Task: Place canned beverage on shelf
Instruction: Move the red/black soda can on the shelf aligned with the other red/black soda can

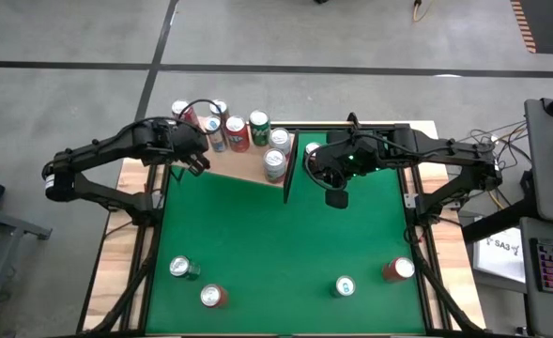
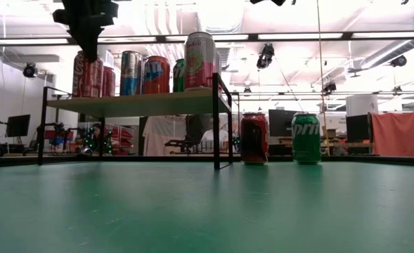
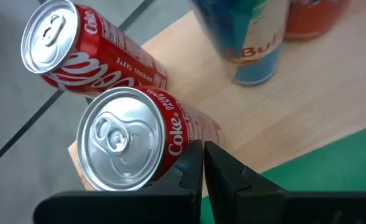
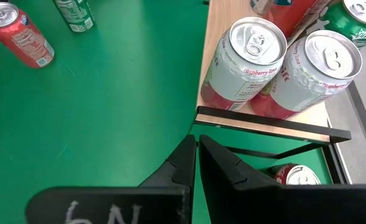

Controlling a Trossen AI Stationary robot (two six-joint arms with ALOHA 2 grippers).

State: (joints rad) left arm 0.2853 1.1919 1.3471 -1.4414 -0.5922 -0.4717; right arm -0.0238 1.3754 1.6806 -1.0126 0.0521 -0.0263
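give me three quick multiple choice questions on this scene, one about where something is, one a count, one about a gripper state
1. Where is the left gripper?
A. over the shelf's left end, by the Coca-Cola cans
B. at the near table edge
C. right of the shelf's end panel

2. How many cans stand along the near part of the green table?
A. two
B. four
C. six

3. How are the right gripper's fingers?
A. wide open
B. shut on a can
C. shut, holding nothing

Answers:
1. A: the high view places it over the left end of the shelf, and the left wrist view shows the Coca-Cola cans just ahead of it.
2. B: the high view shows four near cans spread across the near part.
3. C: the right wrist view shows the fingers together with nothing between them.
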